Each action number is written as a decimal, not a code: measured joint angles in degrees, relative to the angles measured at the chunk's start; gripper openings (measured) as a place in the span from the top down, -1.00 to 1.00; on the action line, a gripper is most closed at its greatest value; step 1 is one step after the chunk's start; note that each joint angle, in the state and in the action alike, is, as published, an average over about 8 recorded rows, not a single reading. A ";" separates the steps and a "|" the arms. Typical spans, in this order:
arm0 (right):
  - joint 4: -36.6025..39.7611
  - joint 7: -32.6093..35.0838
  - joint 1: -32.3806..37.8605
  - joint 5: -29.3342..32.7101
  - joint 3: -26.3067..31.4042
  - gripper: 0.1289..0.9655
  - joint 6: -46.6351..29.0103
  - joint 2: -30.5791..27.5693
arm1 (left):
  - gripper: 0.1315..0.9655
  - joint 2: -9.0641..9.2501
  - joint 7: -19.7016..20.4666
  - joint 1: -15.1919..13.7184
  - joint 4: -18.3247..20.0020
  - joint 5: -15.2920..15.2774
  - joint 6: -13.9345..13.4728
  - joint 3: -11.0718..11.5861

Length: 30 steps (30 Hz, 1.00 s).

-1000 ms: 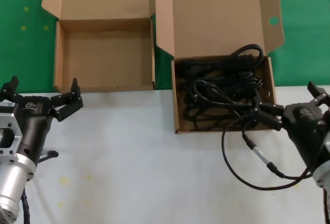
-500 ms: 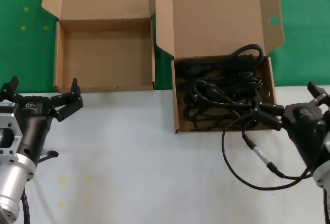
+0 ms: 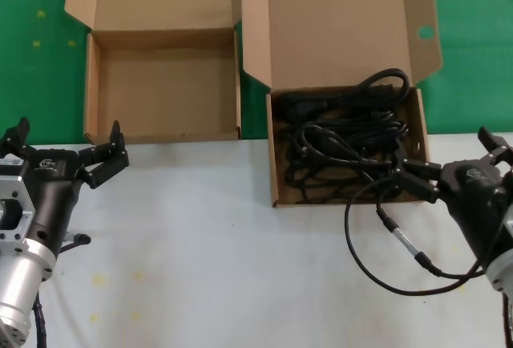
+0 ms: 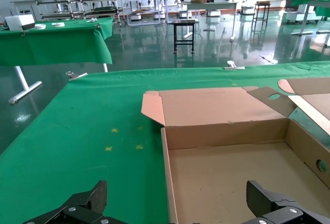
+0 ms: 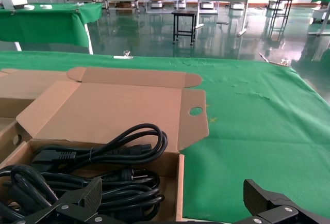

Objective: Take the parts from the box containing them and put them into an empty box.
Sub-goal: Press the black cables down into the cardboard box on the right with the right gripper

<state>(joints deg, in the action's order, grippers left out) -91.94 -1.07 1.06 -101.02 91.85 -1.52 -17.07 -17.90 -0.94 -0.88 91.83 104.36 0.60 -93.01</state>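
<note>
At the right edge of the white table (image 3: 224, 268), the right gripper (image 3: 449, 173) sits w/ its black fingers spread wide, pinching nothing, just beside the near right corner of the shallow brown cardboard box with a round hole in its lid flap (image 3: 275, 155). A thin looping black robot wire with a silver connector (image 3: 405, 244) hangs from that arm over the table; not a part.

Inside that box lie the black rubbery power cords with moulded plugs (image 3: 345, 143), coiled in loose overlapping bundles that fill most of the floor; one loop rises over the back right corner. In the right wrist view the cords (image 5: 98, 172) look glossy, plugs toward the back wall.

My guess on handling: soft, floppy, fairly light, grippy not slippery, not fragile. Bundles look tangled, so lifting one may drag others. Best hold prob. across the thick middle of a coil, where several strands bunch, not a plug or single strand.

Near the table's left edge the left gripper (image 3: 68, 149) waits, fingers also spread & empty, just in front of the roughly square brown cardboard box (image 3: 90, 83), which holds nothing & sits touching or nearly touching the cord box.
</note>
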 joint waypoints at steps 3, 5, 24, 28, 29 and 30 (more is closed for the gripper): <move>-0.41 -0.17 -0.15 -0.37 0.56 -1.00 0.43 -0.68 | -1.00 0.00 0.00 0.00 0.00 0.00 0.00 0.00; -1.41 -0.33 -0.50 -1.24 1.72 -1.00 1.37 -2.14 | -1.00 0.00 0.00 0.00 0.00 0.00 0.00 0.00; -19.72 17.71 6.18 -31.27 26.60 -1.00 15.55 -39.93 | -0.43 0.00 0.00 0.00 0.00 0.00 0.00 0.00; -20.84 26.38 14.41 -39.52 35.72 -1.00 14.34 -46.77 | -0.27 0.00 0.00 0.00 0.00 0.00 0.00 0.00; -20.85 28.81 16.79 -41.51 38.14 -1.00 13.94 -48.00 | -0.20 0.00 0.00 0.00 0.00 0.00 0.00 0.00; -20.77 31.31 19.27 -43.47 40.61 -1.00 13.56 -49.05 | -0.14 0.00 0.00 0.00 0.00 0.00 0.00 0.00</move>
<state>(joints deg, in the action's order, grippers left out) -112.71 30.24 20.33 -144.48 132.46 12.04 -66.12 -17.90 -0.93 -0.88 91.83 104.35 0.60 -93.01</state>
